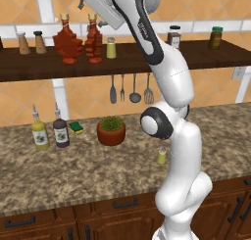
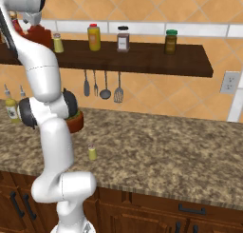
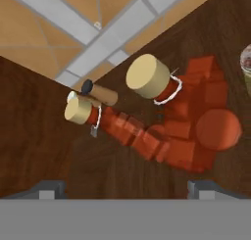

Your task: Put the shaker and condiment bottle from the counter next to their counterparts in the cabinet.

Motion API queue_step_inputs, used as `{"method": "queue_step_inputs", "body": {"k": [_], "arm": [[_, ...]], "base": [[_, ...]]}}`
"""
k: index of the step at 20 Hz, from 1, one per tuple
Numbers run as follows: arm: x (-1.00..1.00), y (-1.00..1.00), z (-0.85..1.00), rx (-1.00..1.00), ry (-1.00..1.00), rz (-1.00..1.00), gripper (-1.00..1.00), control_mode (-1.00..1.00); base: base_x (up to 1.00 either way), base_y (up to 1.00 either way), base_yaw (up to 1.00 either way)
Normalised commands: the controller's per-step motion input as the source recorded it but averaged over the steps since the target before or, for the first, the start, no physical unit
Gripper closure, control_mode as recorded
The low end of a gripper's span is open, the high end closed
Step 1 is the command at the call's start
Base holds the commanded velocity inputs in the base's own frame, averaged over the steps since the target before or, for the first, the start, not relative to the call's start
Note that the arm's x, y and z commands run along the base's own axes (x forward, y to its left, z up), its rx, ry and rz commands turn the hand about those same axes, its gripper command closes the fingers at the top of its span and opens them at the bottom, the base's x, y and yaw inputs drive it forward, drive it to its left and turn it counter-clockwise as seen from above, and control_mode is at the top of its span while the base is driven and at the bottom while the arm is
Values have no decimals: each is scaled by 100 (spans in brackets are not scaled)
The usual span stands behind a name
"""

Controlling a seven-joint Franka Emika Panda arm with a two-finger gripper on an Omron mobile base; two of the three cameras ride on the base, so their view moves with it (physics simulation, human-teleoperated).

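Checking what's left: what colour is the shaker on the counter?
Yellow-green, with a grey cap: the shaker, clearest in the left base view.

Wall (image 2: 156, 8): orange tiles laid diagonally, crossed by pale grey bands — one horizontal, two vertical. A white electrical outlet (image 2: 229, 82) sits on the wall at right. Four utensils (image 1: 130, 89) hang on the wall below the shelf. Surface (image 2: 180, 151): speckled brown-grey granite. Below it, dark wooden drawer fronts (image 1: 117, 209) with black bar handles — evenly lit, no strong shadows.
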Motion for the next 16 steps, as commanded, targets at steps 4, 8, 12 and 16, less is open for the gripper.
{"method": "queue_step_inputs", "body": {"k": [4, 8, 12, 16], "arm": [[-90, 0, 9, -2, 0, 0, -100, -100], [-100, 0, -30, -4, -2, 0, -100, -100], [-100, -9, -100, -14, -10, 0, -100, -100], [-100, -42, -100, -8, -11, 0, -100, -100]], "base": [[0, 0, 0], [0, 0, 0], [0, 0, 0], [0, 0, 0]]}}
